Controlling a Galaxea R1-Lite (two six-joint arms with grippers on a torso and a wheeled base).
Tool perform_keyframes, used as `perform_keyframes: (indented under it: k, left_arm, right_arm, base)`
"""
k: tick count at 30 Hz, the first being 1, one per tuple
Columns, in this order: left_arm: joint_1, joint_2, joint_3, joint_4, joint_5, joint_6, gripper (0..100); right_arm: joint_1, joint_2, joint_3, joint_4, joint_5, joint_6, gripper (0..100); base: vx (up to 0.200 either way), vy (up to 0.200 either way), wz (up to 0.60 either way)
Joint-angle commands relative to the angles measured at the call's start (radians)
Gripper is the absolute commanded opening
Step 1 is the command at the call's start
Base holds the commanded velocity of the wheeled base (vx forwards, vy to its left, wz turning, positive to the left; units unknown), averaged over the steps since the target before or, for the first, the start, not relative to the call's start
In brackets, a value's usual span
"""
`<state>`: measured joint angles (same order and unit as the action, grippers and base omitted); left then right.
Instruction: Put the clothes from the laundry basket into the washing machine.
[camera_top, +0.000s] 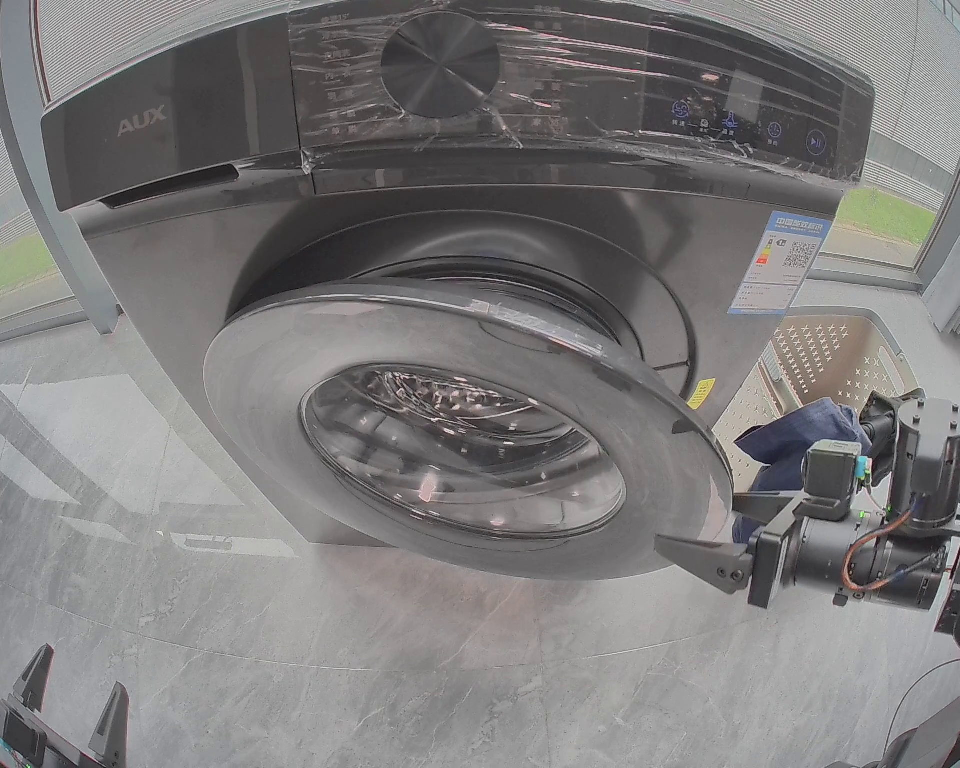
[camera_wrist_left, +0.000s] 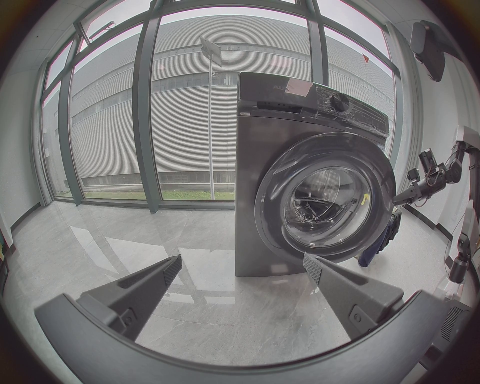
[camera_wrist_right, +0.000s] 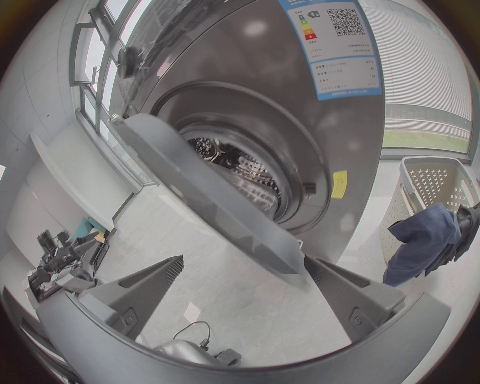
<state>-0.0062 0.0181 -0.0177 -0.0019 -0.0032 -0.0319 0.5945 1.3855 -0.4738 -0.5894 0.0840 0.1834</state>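
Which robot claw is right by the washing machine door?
The right claw: its open fingers are at the edge of the door, beside the laundry basket. The left claw hangs low over the floor, away from the washing machine.

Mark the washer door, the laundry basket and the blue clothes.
washer door (camera_top: 460, 455): head view, on the round glass window.
laundry basket (camera_wrist_right: 437, 182): right wrist view, on the perforated inner wall.
blue clothes (camera_wrist_right: 422, 237): right wrist view, on the fold hanging over the basket rim.
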Motion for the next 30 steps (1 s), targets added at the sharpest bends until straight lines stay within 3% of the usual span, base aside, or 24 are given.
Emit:
perform_keyframes:
  k: [1, 5, 13, 19, 30]
  left_arm:
    - [0.000, -0.018, 0.018, 0.000, 0.000, 0.000, 100]
    - [0.000, -0.018, 0.018, 0.000, 0.000, 0.000, 100]
    - [0.000, -0.018, 0.018, 0.000, 0.000, 0.000, 100]
    - [0.000, -0.018, 0.018, 0.000, 0.000, 0.000, 100]
    - [0.000, -0.018, 0.018, 0.000, 0.000, 0.000, 100]
  right_arm:
    - [0.011, -0.040, 0.031, -0.003, -0.004, 0.001, 100]
    - [-0.016, -0.006, -0.012, -0.004, -0.006, -0.004, 100]
    - [-0.073, 0.099, -0.089, -0.009, 0.010, -0.051, 100]
    - [-0.022, 0.090, -0.058, -0.004, 0.072, -0.051, 100]
    - [0.016, -0.019, 0.034, 0.000, 0.071, -0.053, 100]
  base:
    - [0.000, 0.000, 0.00]
    - [0.000, 0.000, 0.00]
    - [-0.150, 0.000, 0.00]
    - [0.000, 0.000, 0.00]
    - [0.000, 0.000, 0.00]
